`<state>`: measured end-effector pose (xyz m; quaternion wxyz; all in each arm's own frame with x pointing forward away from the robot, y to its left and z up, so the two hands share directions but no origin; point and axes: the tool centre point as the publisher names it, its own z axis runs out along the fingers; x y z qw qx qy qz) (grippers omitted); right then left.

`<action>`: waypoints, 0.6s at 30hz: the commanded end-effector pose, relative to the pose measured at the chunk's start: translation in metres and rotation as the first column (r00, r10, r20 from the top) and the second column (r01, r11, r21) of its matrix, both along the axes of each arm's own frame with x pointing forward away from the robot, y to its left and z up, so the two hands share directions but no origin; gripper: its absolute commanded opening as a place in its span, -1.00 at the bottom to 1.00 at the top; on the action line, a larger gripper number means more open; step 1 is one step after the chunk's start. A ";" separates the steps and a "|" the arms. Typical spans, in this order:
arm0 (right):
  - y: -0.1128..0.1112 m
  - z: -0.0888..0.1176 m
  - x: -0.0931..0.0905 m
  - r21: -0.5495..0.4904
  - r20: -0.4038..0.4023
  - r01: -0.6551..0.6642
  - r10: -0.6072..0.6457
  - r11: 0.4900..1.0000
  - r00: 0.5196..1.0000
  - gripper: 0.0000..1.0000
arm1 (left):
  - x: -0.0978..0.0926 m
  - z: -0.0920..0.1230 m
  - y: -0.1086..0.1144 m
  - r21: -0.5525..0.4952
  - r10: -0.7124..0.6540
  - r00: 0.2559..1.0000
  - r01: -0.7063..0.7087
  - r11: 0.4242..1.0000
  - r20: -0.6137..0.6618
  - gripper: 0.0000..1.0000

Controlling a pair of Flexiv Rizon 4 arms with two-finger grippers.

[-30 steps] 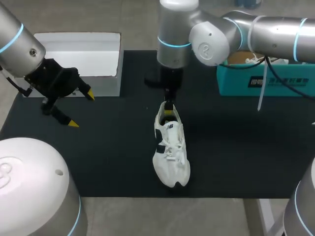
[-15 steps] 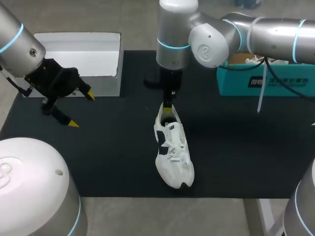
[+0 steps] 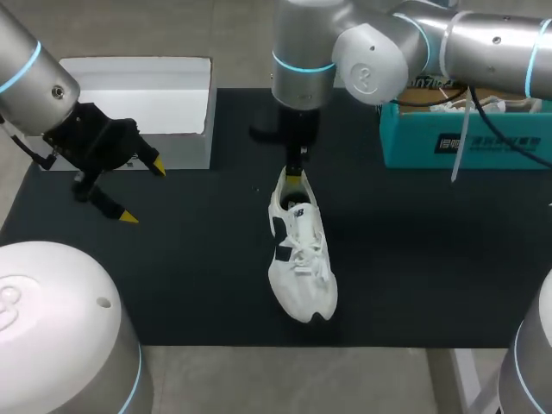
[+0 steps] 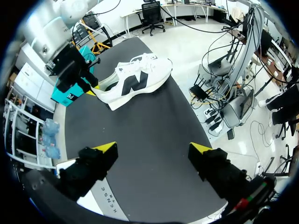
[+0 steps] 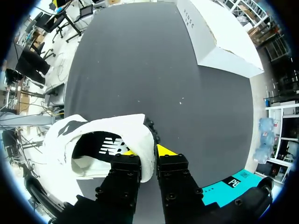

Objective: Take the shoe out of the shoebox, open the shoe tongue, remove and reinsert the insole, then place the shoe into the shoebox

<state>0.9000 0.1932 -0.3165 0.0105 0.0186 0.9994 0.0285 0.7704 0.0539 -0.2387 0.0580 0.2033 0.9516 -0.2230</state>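
Note:
A white shoe (image 3: 298,259) with dark side marks is held above the black mat (image 3: 198,267), toe toward the front edge. My right gripper (image 3: 296,175) comes straight down at its heel and is shut on the heel collar. In the right wrist view one yellow-tipped finger sits inside the shoe (image 5: 107,144) and the other outside, the right gripper (image 5: 145,151) pinching the rim. The teal shoebox (image 3: 466,142) stands at the back right. My left gripper (image 3: 142,191) hangs open over the mat's left side, far from the shoe (image 4: 138,81), with nothing between its fingers (image 4: 106,148).
A white box (image 3: 147,95) stands at the back left, just behind my left gripper. Another white shoe shows inside the teal shoebox. The black mat is bare between the left gripper and the shoe and to the shoe's right.
My right gripper has shut on the shoe's heel collar and lifted the shoe a little; the toe swung slightly. The left arm has not moved.

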 end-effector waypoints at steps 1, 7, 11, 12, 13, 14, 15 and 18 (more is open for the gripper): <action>-0.013 0.059 -0.004 -0.004 0.033 -0.014 0.014 1.000 0.999 -1.00 | 0.000 0.000 0.000 0.002 0.000 1.000 0.000 1.000 0.000 1.00; -0.025 0.117 0.004 -0.017 0.038 -0.042 0.043 0.999 0.998 -1.00 | 0.000 0.000 0.000 0.002 0.000 1.000 0.000 1.000 0.000 1.00; -0.029 0.145 0.006 -0.038 0.040 -0.058 0.060 0.998 0.997 -1.00 | 0.000 0.000 0.000 0.002 0.000 1.000 0.000 1.000 0.000 1.00; -0.030 0.147 0.006 -0.043 0.035 -0.063 0.065 0.997 0.997 -1.00 | 0.000 0.000 0.000 0.002 0.000 1.000 0.000 1.000 0.000 1.00; -0.029 0.149 0.007 -0.048 0.027 -0.069 0.071 0.996 0.997 -1.00 | 0.000 0.000 0.000 0.002 0.000 1.000 0.000 1.000 0.000 1.00; -0.028 0.150 0.006 -0.048 0.027 -0.069 0.071 0.996 0.997 -1.00 | 0.000 0.000 0.000 0.002 0.000 1.000 0.000 1.000 0.000 1.00; -0.026 0.151 0.005 -0.044 0.021 -0.073 0.074 0.996 0.997 -1.00 | 0.000 0.000 0.000 0.002 0.000 1.000 0.000 1.000 0.000 1.00; -0.022 0.152 0.001 -0.039 0.020 -0.077 0.078 0.996 0.997 -1.00 | 0.000 0.000 0.000 0.002 0.000 1.000 0.000 1.000 0.000 1.00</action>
